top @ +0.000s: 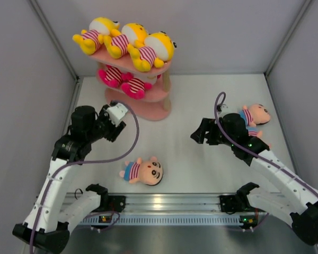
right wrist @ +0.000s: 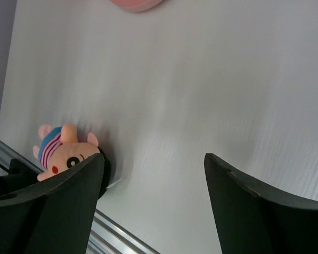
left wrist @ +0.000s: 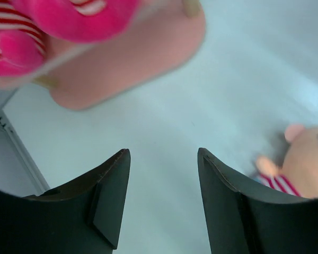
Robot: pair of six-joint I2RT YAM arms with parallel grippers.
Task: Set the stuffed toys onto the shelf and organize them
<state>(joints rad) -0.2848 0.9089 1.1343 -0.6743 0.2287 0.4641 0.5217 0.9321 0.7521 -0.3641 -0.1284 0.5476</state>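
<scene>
top: high, from near edge, looking down on whole table (top: pixel 201 159) | left wrist: high, close to shelf (left wrist: pixel 122 58) | right wrist: low, facing near rail (right wrist: pixel 116 233) | shared by all: peach-faced doll (top: pixel 143 171)

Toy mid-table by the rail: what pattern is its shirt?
Red-and-white stripes with blue on that toy; top external shows it best.

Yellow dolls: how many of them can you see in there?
3. All lie side by side on the top board of the pink shelf: the left one, the middle one, the right one. The right arm could be hiding another.
</scene>
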